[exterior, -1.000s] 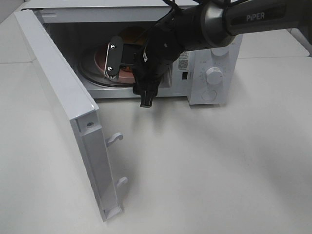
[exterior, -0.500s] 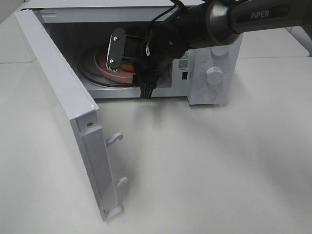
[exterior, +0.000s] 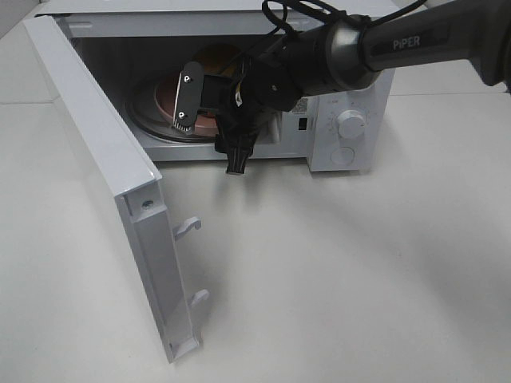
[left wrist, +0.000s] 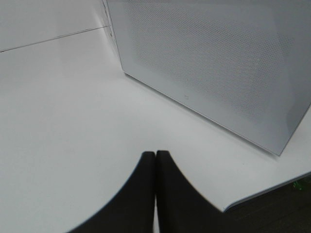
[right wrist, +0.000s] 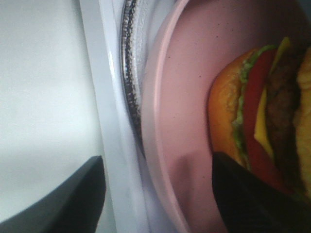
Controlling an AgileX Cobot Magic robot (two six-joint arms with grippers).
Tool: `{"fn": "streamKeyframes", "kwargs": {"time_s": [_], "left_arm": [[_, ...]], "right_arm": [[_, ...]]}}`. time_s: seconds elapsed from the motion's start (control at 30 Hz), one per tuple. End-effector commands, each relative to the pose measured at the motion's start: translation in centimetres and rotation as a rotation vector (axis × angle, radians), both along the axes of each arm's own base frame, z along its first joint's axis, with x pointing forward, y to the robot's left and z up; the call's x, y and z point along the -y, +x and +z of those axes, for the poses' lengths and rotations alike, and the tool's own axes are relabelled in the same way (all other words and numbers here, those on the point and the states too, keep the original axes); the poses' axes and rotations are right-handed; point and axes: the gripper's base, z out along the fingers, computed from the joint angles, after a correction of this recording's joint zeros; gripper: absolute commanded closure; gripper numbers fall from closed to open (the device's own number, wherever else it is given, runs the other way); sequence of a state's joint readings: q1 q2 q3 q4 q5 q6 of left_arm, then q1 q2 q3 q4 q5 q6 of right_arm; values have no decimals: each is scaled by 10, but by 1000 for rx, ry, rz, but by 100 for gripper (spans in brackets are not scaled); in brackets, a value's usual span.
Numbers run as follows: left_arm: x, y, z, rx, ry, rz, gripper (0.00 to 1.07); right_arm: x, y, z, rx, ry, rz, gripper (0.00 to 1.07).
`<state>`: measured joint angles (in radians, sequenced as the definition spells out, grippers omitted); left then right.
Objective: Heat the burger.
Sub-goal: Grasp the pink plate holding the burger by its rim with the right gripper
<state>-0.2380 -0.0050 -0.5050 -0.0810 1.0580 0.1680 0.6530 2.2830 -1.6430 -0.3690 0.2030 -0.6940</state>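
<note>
The burger (right wrist: 265, 111) lies on a round pink plate (right wrist: 184, 97) on the glass turntable inside the open microwave (exterior: 351, 96). In the high view only its brown bun (exterior: 212, 56) peeks out behind my right arm. My right gripper (exterior: 211, 128) is at the oven's mouth, open wide. In the right wrist view one dark finger (right wrist: 77, 194) hangs outside the sill and the other finger (right wrist: 248, 199) is over the plate beside the burger, with the right gripper (right wrist: 156, 160) holding nothing. My left gripper (left wrist: 155, 165) is shut and empty, low over the table.
The microwave door (exterior: 104, 159) stands swung open to the left, its latch hooks (exterior: 188, 227) pointing into the table space. The left wrist view faces the door's perforated outer panel (left wrist: 209, 63). The control knobs (exterior: 349, 125) sit at the oven's right.
My right gripper rose and pushed deeper into the oven, then eased back and down a little, staying open. The plate and burger have stayed put.
</note>
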Motion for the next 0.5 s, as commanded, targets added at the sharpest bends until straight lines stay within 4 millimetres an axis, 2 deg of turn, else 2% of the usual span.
{"fn": "streamKeyframes", "kwargs": {"time_s": [0.03,0.5], "left_arm": [[-1,-2,1,31,-9,6,106],[-1,-2,1,31,-9,6,106]], "right_arm": [[-1,3,-1,12,10,5,45],[-1,3,-2,12,17,2,49]]}}
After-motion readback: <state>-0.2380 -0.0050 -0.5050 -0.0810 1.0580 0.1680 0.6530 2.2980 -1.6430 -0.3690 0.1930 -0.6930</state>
